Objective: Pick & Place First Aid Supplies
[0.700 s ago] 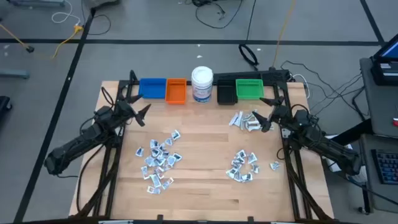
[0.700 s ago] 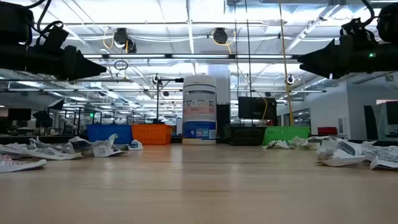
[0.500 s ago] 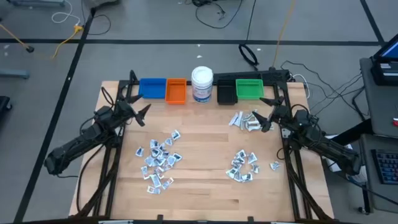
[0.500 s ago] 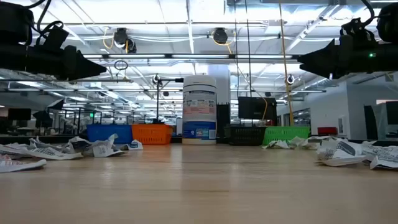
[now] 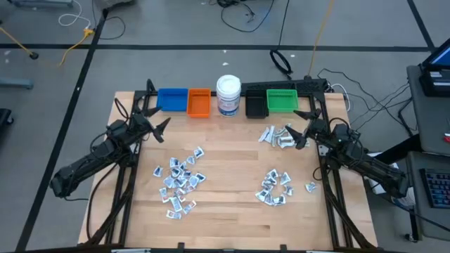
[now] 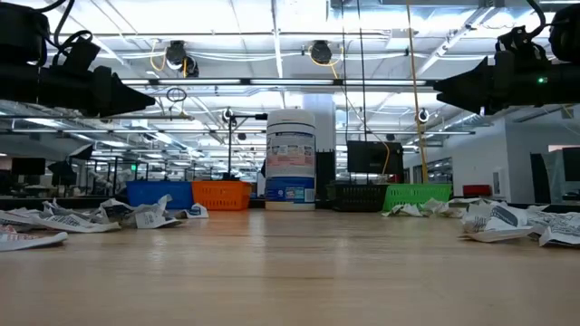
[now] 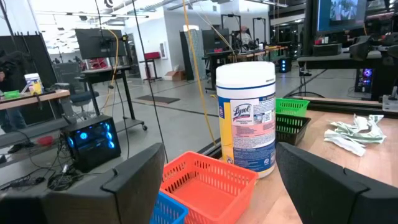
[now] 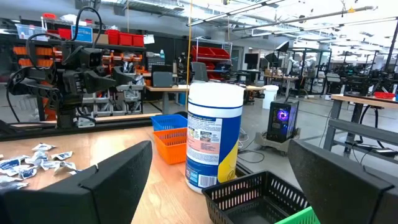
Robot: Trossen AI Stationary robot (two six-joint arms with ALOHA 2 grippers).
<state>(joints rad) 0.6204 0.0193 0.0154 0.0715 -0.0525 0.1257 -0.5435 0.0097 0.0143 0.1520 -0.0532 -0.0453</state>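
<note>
The first aid supplies are small white, silvery and light-blue packets lying flat on the wooden table in three heaps: one at the left centre (image 5: 180, 178), one at the right front (image 5: 275, 187), one near the green bin (image 5: 279, 135). A single packet (image 5: 310, 187) lies apart at the right. My left gripper (image 5: 161, 125) hovers open above the table's left side, short of the blue bin. My right gripper (image 5: 301, 128) hovers open above the right side, beside the far right heap. Both are high above the table in the low view, the left gripper (image 6: 136, 100) and the right gripper (image 6: 449, 91).
Along the far edge stand a blue bin (image 5: 172, 99), an orange bin (image 5: 199, 102), a white jar with a blue label (image 5: 228, 95), a black bin (image 5: 256, 105) and a green bin (image 5: 282, 100). Bare wood lies between the heaps at the table's middle (image 5: 232, 169).
</note>
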